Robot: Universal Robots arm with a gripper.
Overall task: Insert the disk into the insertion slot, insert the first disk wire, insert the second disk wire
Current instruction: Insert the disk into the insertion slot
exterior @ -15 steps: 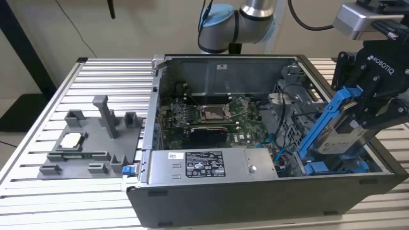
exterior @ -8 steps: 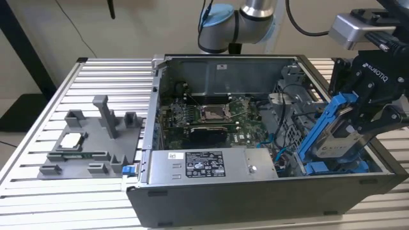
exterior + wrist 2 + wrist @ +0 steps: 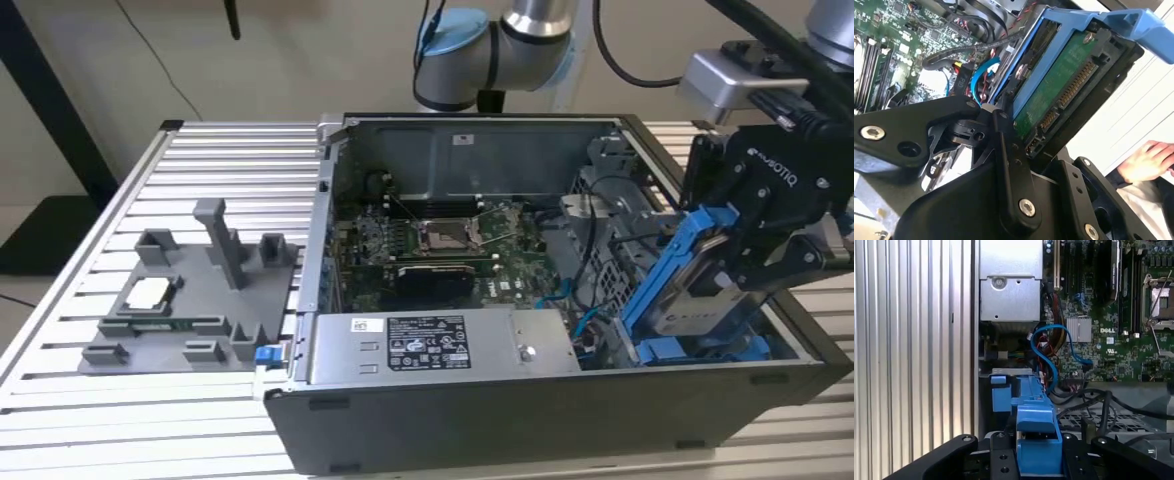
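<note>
My black gripper (image 3: 750, 270) is closed on the tilted blue-framed silver-grey disk (image 3: 687, 285); I think it could jam at the insertion slot (image 3: 707, 350).

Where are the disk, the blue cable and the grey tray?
disk (image 3: 678, 265): exterior view, blue frame's long edge.
blue cable (image 3: 1053, 326): first wrist view, top of its loop.
grey tray (image 3: 200, 300): exterior view, bare flat base.

Black hand (image 3: 731, 272), silver arm (image 3: 538, 18), seemingly blue joint caps (image 3: 451, 35)
</note>
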